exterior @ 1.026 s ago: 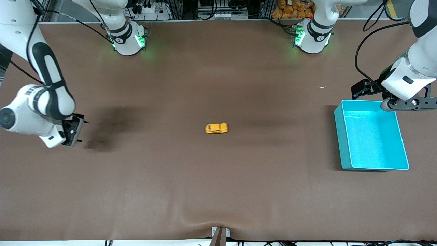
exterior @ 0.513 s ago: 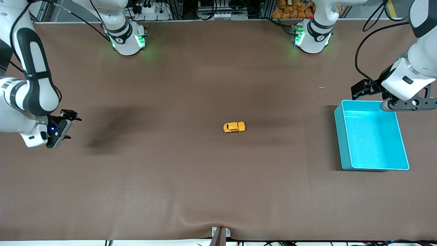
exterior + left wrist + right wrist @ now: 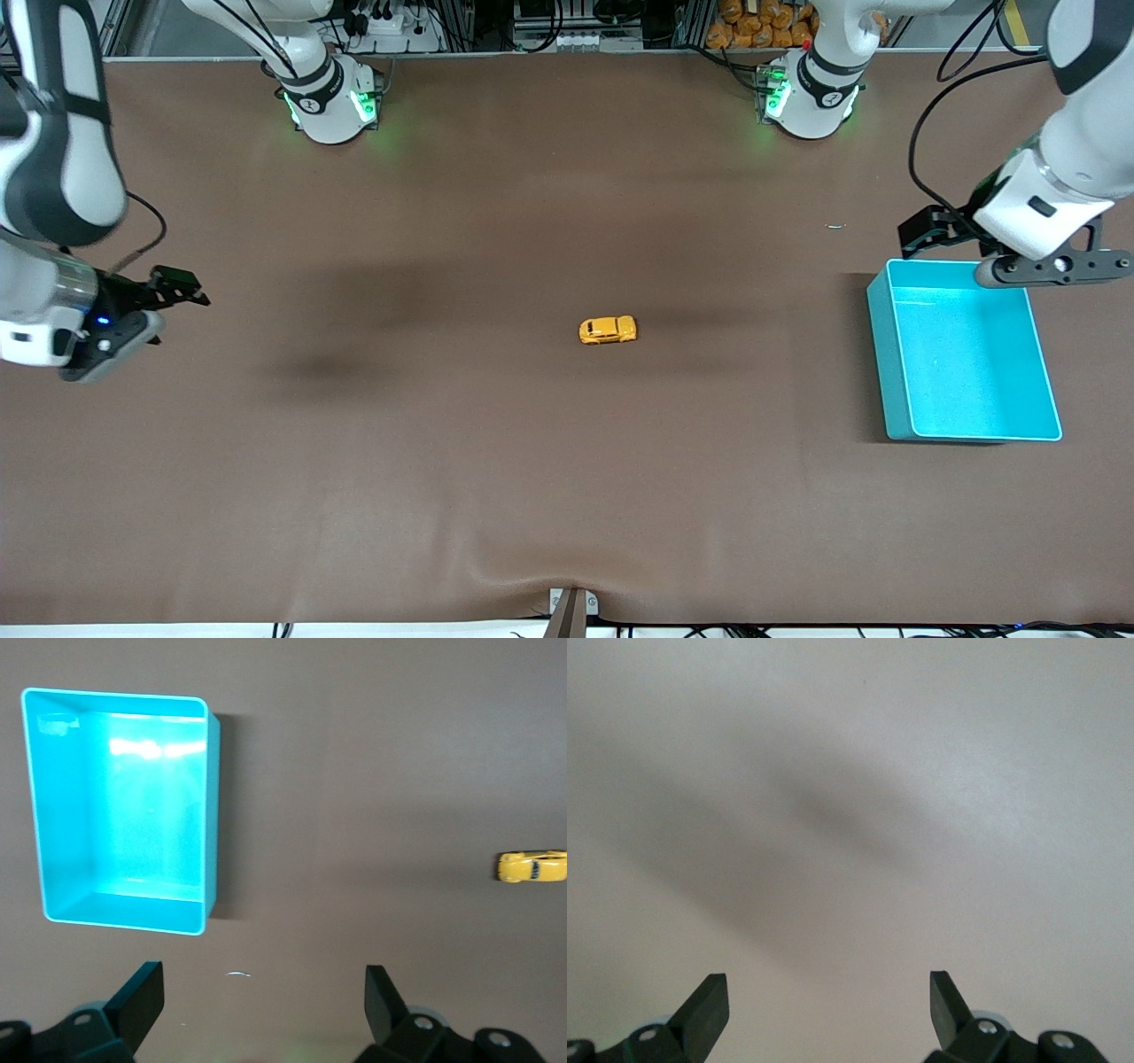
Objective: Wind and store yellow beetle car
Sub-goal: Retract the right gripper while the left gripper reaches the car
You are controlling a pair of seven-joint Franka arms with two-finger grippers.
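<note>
Yellow beetle car (image 3: 608,330) sits mid-worktop (image 3: 496,461); left claw (image 3: 264,1003) gapes empty by turquoise bin (image 3: 895,372); right claw (image 3: 828,1005) open, empty too.

Even overhead light, soft shadows, bin (image 3: 895,354) glare

A broad brown mat (image 3: 443,496) covers the table, smooth but for a small ripple at its near edge, where a narrow bracket (image 3: 571,611) pokes up. Soft dark shadows (image 3: 328,363) lie across the mat toward the right arm's end, and green light glows on it at the farthest edge. Above that edge runs a grey strip crowded with black cables (image 3: 567,18), metal framing and a heap of small orange items (image 3: 762,22), and a white band (image 3: 133,631) borders the nearest edge.
</note>
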